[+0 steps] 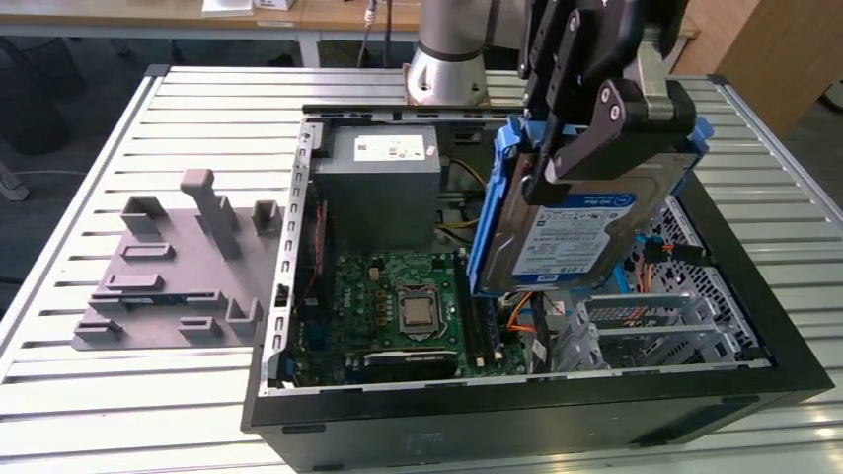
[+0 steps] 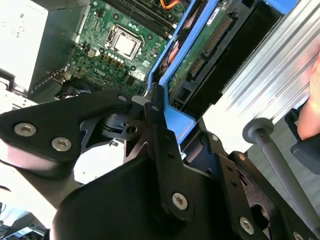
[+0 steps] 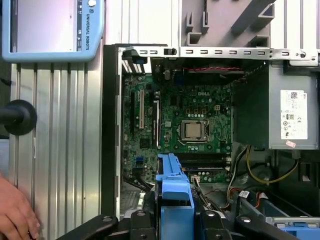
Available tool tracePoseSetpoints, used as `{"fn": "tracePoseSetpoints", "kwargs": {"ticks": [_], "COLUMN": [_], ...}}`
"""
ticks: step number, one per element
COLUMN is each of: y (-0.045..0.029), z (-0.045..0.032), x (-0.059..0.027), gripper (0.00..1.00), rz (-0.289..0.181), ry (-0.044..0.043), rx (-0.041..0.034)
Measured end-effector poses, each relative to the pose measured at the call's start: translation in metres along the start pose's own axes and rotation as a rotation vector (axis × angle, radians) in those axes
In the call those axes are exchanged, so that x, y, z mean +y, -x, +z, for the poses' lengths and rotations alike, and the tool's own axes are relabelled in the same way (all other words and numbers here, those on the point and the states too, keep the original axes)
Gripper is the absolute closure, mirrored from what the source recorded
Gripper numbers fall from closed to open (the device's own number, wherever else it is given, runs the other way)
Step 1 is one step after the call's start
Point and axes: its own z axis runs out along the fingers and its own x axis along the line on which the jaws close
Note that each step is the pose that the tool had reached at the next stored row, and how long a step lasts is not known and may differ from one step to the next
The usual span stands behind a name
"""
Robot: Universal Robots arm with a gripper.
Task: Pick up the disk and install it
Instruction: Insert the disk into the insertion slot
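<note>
The disk (image 1: pixel 579 237), a silver hard drive with a white-and-blue label and blue plastic rails, hangs tilted on edge above the right half of the open computer case (image 1: pixel 527 420). My gripper (image 1: pixel 560 163) is shut on it from above, one black finger lying across its labelled face. In the second wrist view the disk (image 2: pixel 197 47) shows its green circuit-board underside and connector beyond the black fingers (image 2: pixel 155 120). The first wrist view has the disk's blue rail (image 3: pixel 172 192) held between the gripper links, over the motherboard's edge.
Inside the case are a grey power-supply box (image 1: pixel 382 183), a green motherboard (image 1: pixel 402 306) and a metal drive cage (image 1: pixel 658 331) with orange cables. A grey fixture (image 1: pixel 172 267) lies on the slatted table at the exterior view's left. A person's hand (image 3: pixel 15 212) and a pendant (image 3: pixel 50 25) are beside the case.
</note>
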Motion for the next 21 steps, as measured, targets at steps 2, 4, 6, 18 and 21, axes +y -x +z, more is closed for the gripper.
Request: {"fn": "tracePoseSetpoints", "kwargs": {"ticks": [2, 4, 6, 18, 21], "y": [-0.0024, -0.0057, -0.008, -0.0171, -0.0174], "z": [0.0002, 0.0005, 0.0013, 0.0062, 0.0074], "x": [-0.0013, -0.0041, -0.0093, -0.0411, -0.0498], "gripper": [0.64, 0.64, 0.64, 0.64, 0.64], "rz": [0.0, 0.0, 0.0, 0.0, 0.0], "ry": [-0.0001, -0.0001, 0.0, 0.0005, 0.0013], "rx": [-0.0001, -0.0002, -0.0001, -0.0018, -0.0012]}}
